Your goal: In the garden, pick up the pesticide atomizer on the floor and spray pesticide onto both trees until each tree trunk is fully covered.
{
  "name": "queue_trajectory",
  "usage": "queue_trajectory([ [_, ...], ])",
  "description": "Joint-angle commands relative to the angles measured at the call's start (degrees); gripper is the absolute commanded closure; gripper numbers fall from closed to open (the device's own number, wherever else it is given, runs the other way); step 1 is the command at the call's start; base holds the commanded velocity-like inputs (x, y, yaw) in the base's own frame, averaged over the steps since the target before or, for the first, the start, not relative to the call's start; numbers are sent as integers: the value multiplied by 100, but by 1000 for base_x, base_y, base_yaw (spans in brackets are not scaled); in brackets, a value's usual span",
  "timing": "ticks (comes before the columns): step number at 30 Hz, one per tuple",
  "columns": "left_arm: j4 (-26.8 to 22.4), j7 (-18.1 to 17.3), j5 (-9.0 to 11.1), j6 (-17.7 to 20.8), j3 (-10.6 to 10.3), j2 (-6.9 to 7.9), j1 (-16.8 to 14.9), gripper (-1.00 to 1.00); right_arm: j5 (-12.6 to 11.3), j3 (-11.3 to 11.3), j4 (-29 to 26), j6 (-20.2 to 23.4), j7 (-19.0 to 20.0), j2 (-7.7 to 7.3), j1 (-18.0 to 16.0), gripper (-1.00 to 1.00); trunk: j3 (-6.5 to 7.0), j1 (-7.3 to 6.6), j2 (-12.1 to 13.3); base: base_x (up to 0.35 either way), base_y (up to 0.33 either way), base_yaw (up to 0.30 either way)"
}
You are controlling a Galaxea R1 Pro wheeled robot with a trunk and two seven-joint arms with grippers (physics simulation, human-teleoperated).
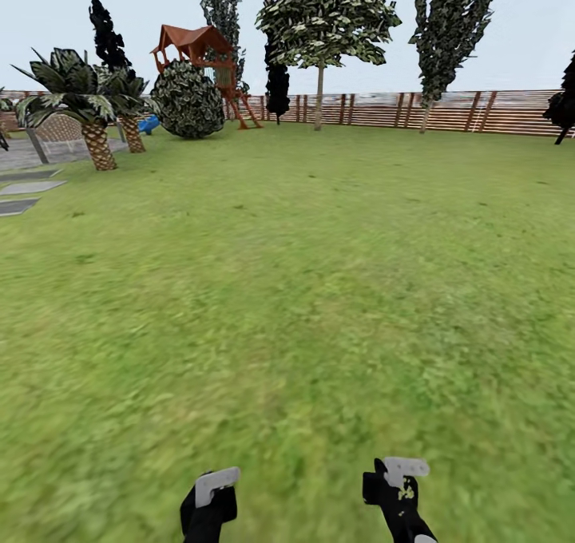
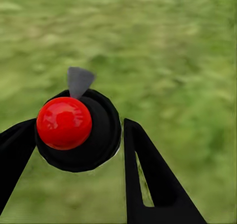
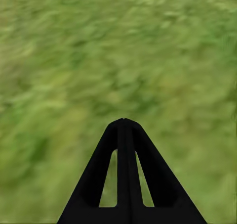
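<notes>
In the left wrist view a round black pesticide atomizer with a red dome top and a grey nozzle sits between the two black fingers of my left gripper, which is shut on it. In the head view the left gripper hangs low over the lawn at the bottom edge. My right gripper is beside it, shut and empty, its fingers pressed together. Two tall leafy trees stand far ahead by the fence; their trunks look small from here. Whitish specks show in their leaves.
Wide green lawn stretches ahead to a brown slatted fence. Palm-like plants, a round bush, a wooden play tower and grey paving slabs lie at the far left. Thin black-leaved trees stand at the fence.
</notes>
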Motion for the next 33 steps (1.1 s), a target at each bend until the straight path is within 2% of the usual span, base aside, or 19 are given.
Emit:
queue_trajectory([
  [1, 0, 3, 55, -46, -30, 7, -8, 100, 9, 3, -10, 36, -22, 2, -1, 100, -5, 2, -2, 334, 0, 0],
  [17, 104, -48, 54, -46, -43, 7, -8, 100, 2, 20, -17, 36, -22, 23, -1, 100, -5, 2, -2, 334, 0, 0],
  [24, 59, -43, 71, -46, -48, 14, -8, 100, 1, 17, -19, 33, -27, 26, -1, 100, -5, 2, -2, 334, 0, -131],
  [25, 42, -52, 71, -49, -48, 23, -6, 100, 1, 14, -15, 32, -24, 24, -1, -100, -5, 2, -2, 334, 0, -39],
  [33, 27, -67, 73, -55, -48, 37, -2, 100, 1, 13, -18, 28, -15, 11, 129, -100, -5, 2, -2, 334, 0, -8],
])
